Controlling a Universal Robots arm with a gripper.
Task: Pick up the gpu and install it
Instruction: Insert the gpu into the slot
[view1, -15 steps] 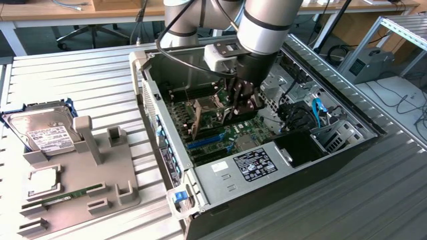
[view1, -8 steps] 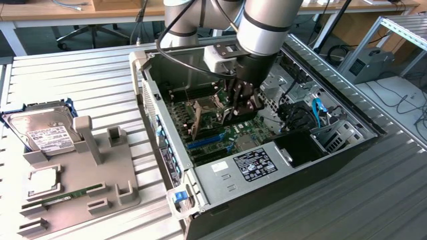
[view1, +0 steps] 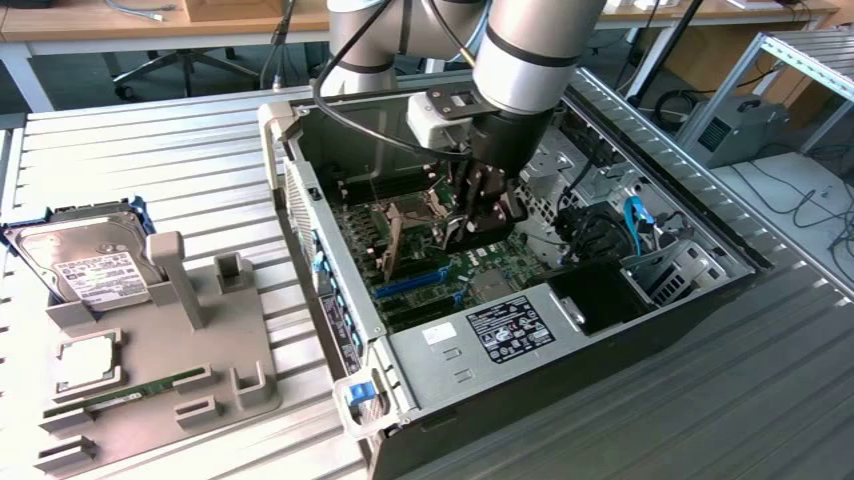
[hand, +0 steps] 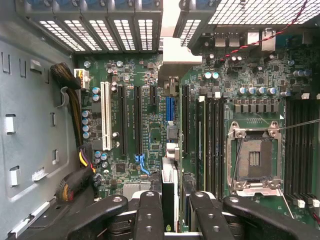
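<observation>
Here the thin green gpu card (hand: 170, 165) is held edge-on between the black gripper (hand: 170, 215) fingers, low over the green motherboard (view1: 461, 270) inside the open grey computer case (view1: 587, 330). Misalignment with the black expansion slots (hand: 137, 120) could jam or bend the card, likely from slight tilt. The case is set on a ribbed metal table (view1: 174, 150); wooden desks (view1: 80, 20) are seen behind.

Ribbed metal counter (view1: 160, 150), open computer case (view1: 667, 330) lying on it, grey parts holder (view1: 200, 370) beside, towards the exterior view's left
</observation>
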